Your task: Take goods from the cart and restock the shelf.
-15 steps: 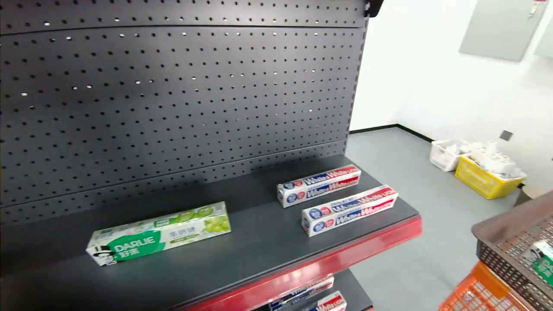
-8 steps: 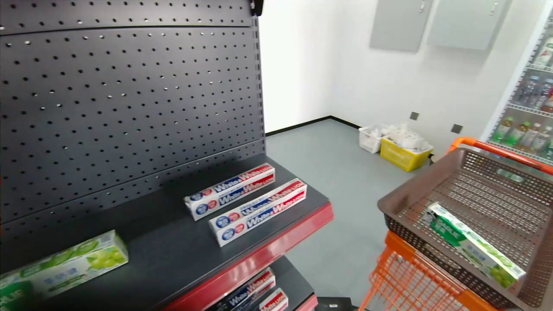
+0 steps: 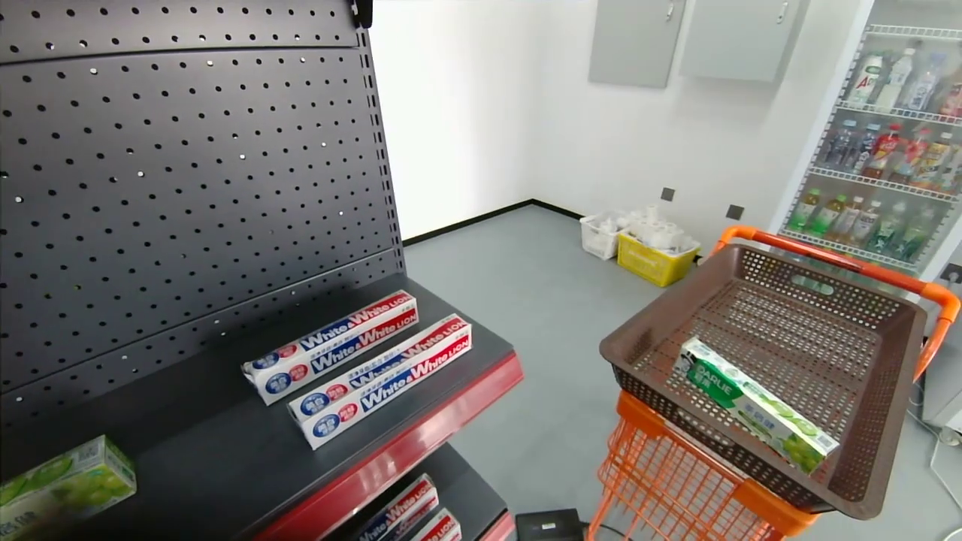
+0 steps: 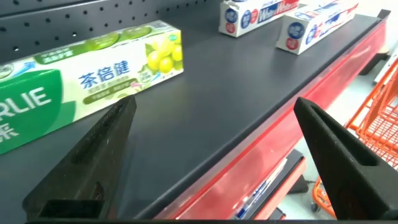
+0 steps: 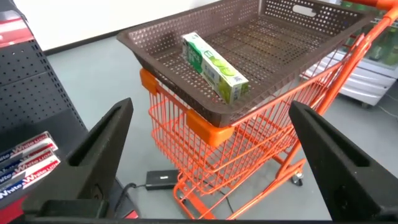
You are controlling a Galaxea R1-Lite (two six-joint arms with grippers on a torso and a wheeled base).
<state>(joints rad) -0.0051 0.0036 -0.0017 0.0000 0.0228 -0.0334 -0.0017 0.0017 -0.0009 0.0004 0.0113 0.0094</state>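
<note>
Head view: a long green-and-white cardboard toothpaste box lies flat along the near wall of the brown perforated plastic basket. Left wrist view: left gripper, jaws wide, holding nothing, before the black metal shelf. Right wrist view: right gripper, jaws wide, well apart from the box.

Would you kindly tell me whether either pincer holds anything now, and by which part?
Nothing is held: the left pincer is open facing the shelf, the right pincer open facing the cart.
</note>
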